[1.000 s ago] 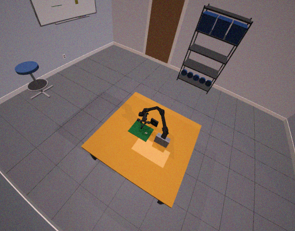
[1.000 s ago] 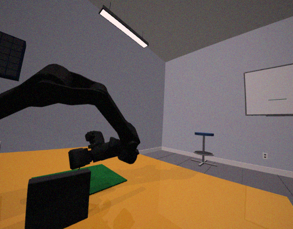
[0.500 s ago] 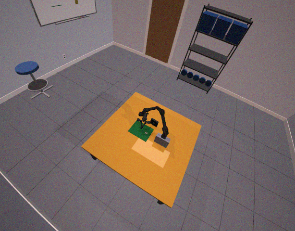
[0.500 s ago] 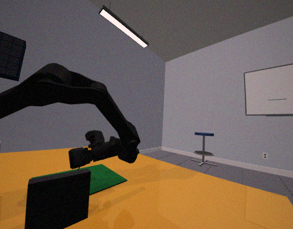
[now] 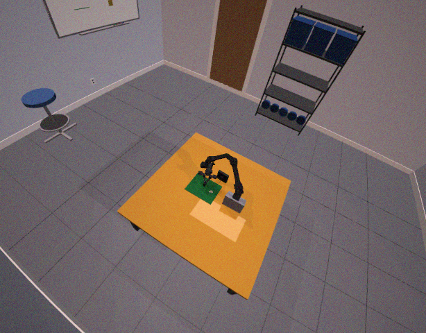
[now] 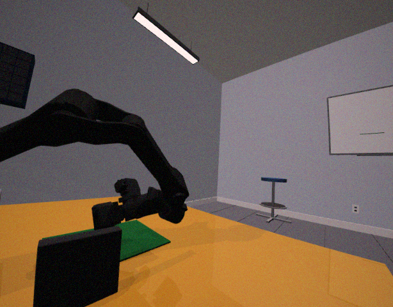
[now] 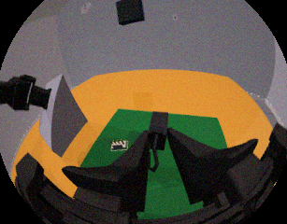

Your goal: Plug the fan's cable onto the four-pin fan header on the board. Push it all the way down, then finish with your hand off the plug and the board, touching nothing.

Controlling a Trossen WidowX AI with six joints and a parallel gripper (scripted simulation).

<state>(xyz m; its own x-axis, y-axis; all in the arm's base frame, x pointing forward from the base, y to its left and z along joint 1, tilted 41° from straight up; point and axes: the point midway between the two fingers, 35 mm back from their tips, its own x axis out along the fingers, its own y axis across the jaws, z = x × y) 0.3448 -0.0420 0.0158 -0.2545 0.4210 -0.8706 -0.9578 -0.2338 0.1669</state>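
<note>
The gripper [image 5: 205,184] [image 7: 158,133] is shut on the fan's small black plug [image 7: 159,122], which sits between the fingertips. A short dark piece of cable [image 7: 154,163] hangs below the plug in the wrist view. The fingers are over the green board [image 5: 197,191] [image 6: 143,236] [image 7: 129,119]. The pale four-pin header [image 5: 210,191] [image 7: 119,145] stands on the board, to the left of the plug in the wrist view, apart from it and with its pins showing. The gap between plug and board cannot be judged. The exterior view hides the fingertips.
The black fan [image 5: 222,176] [image 6: 77,267] stands upright beside the board. The grey arm base block [image 5: 234,202] [image 7: 68,117] is on the orange table [image 5: 170,229] [image 6: 256,264] [image 7: 180,89] near the board's header side. A bright light patch [image 5: 216,222] lies across the table.
</note>
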